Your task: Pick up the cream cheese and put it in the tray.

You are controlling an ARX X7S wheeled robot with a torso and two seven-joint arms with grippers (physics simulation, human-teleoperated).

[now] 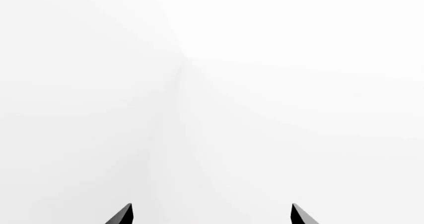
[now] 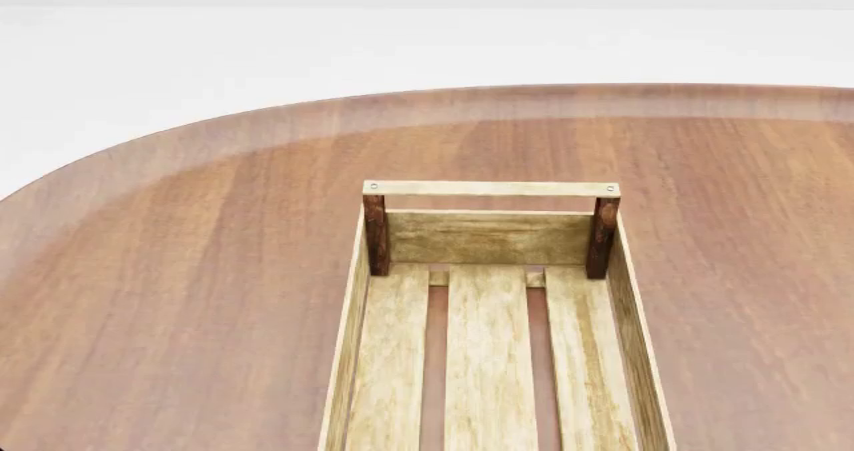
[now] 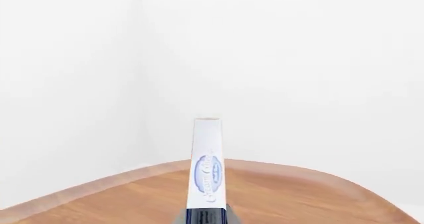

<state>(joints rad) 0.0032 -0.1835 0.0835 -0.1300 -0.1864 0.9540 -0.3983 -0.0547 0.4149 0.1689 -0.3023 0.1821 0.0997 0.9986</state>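
In the right wrist view the cream cheese [image 3: 206, 169], a thin white box with a blue oval logo and a dark barcode end, stands edge-on straight out from my right gripper [image 3: 206, 220]. The gripper is shut on it, with only faint grey finger edges showing beside the box. Below it lies the table's rounded edge. The tray [image 2: 487, 188], a long light-wood crate with slatted bottom and dark corner posts, lies in the head view's lower middle with nothing inside. My left gripper [image 1: 212, 215] is open, its two dark tips facing blank white. Neither arm shows in the head view.
The brown wooden table [image 2: 174, 271] has a curved far edge and white floor or wall beyond it. The same table [image 3: 298, 194] fills the lower part of the right wrist view. No other objects show.
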